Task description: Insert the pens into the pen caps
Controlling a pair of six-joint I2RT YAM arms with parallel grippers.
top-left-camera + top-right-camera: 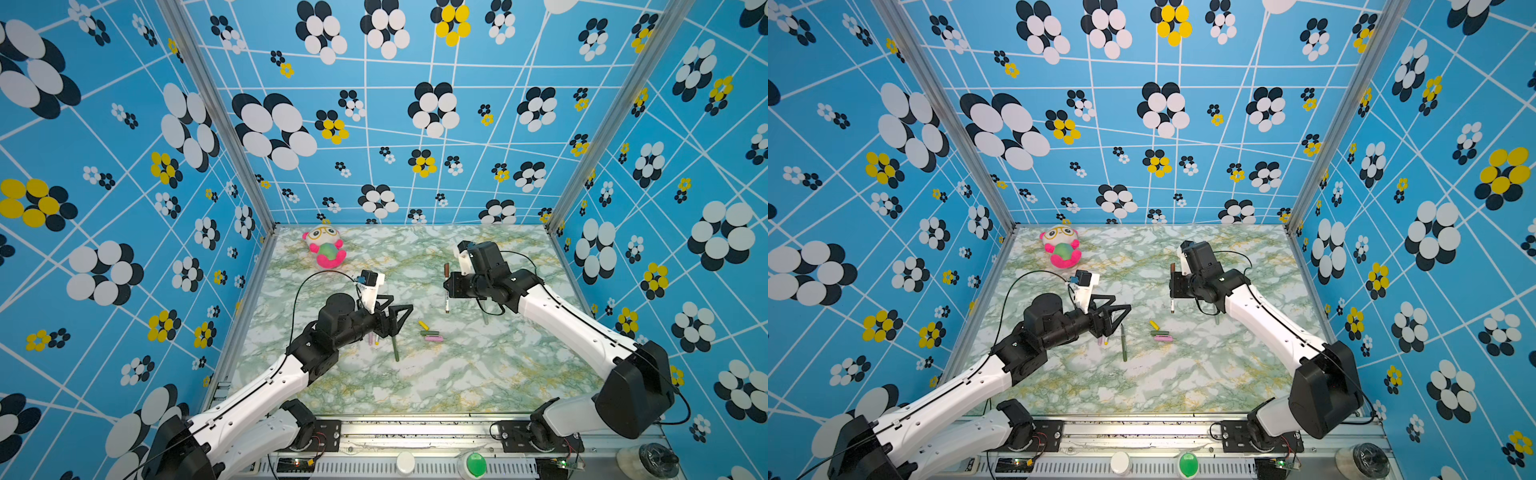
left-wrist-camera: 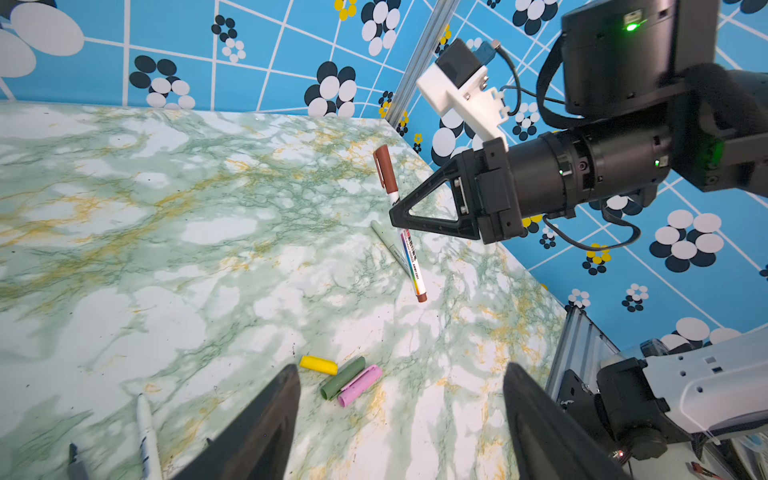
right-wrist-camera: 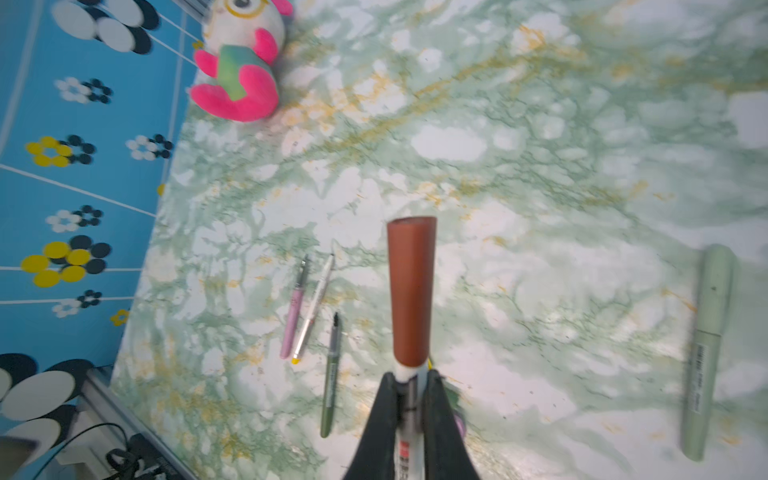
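The brown cap (image 3: 411, 291) was seen seated on the label-printed white pen (image 2: 412, 262), which was gripped above the table (image 1: 457, 374) by the closed right gripper (image 3: 411, 376). The left gripper (image 2: 401, 370) was held wide open, empty. A set-down was judged due next, then a pick of the dark green pen (image 1: 395, 348) lying near three loose caps (image 2: 343, 377)

Right tool (image 3: 411, 376) grips the brown-capped white pen (image 3: 411, 291).
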